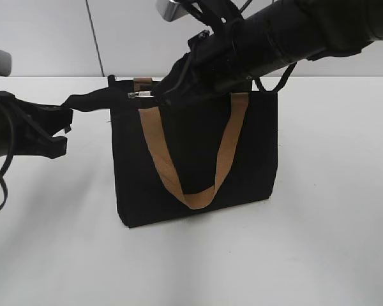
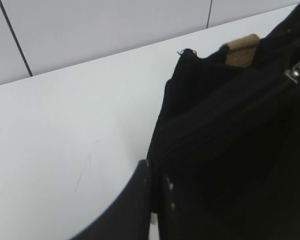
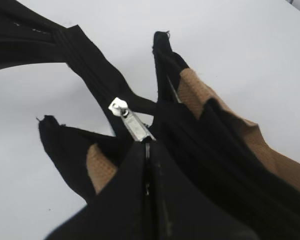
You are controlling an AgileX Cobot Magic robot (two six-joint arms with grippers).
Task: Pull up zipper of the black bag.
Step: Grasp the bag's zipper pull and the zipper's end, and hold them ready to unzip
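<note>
Exterior view: right gripper (image 1: 165, 97), arm slanting down from upper right, pinches the zipper (image 1: 139, 94) pull; left gripper (image 1: 67, 113), reaching level, clamps the black bag (image 1: 191, 166) end tab.

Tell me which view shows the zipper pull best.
The right wrist view: the zipper pull lies close and sharp, just ahead of the right gripper. The exterior view shows only a small silver glint; the left wrist view catches it cropped at the frame edge.
</note>
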